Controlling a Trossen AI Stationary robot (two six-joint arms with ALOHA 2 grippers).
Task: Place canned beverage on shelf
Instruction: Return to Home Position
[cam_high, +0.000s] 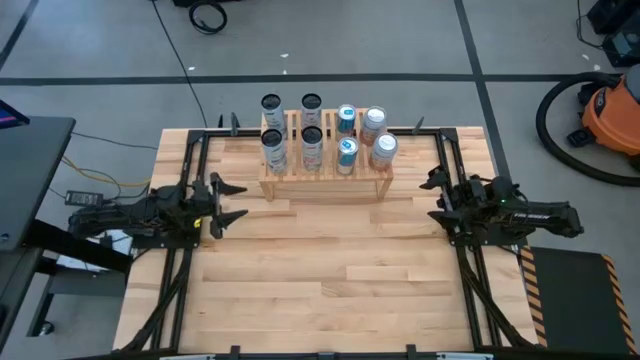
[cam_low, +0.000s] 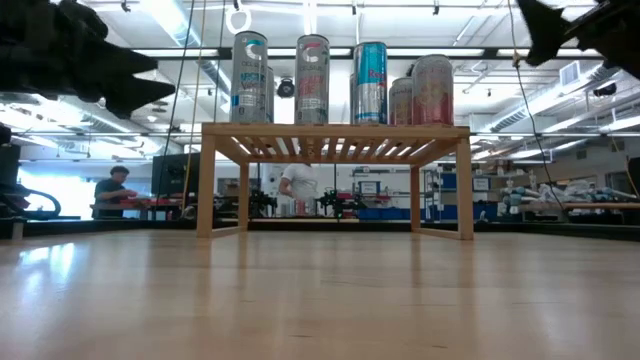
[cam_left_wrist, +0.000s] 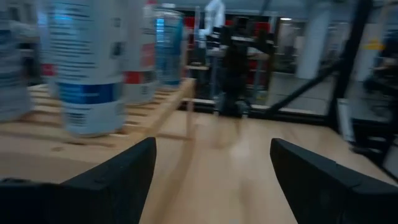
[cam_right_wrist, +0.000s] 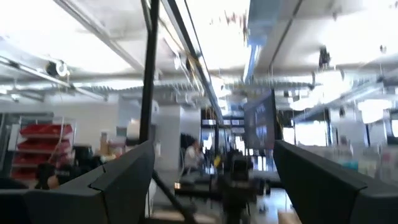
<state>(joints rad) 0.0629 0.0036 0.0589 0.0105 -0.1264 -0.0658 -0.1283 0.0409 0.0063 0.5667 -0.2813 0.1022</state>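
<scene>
The light wooden shelf (cam_high: 325, 178) with a slatted top stands at the table's far middle; it also shows in the low view (cam_low: 335, 140). Several tall cans (cam_high: 312, 140) stand upright on its slats: silver-white, blue and pinkish ones (cam_low: 371, 84). My left gripper (cam_high: 236, 201) is open and empty at the table's left, level with the shelf's near left corner. A white-and-blue can (cam_left_wrist: 87, 68) shows close in the left wrist view. My right gripper (cam_high: 434, 195) is open and empty at the table's right, raised above the table.
The table's black metal frame rails (cam_high: 180, 280) run along both sides. The wooden tabletop (cam_high: 330, 280) lies bare in front of the shelf. People stand in the room behind the table (cam_low: 112, 190). An orange vacuum (cam_high: 610, 110) stands on the floor at the far right.
</scene>
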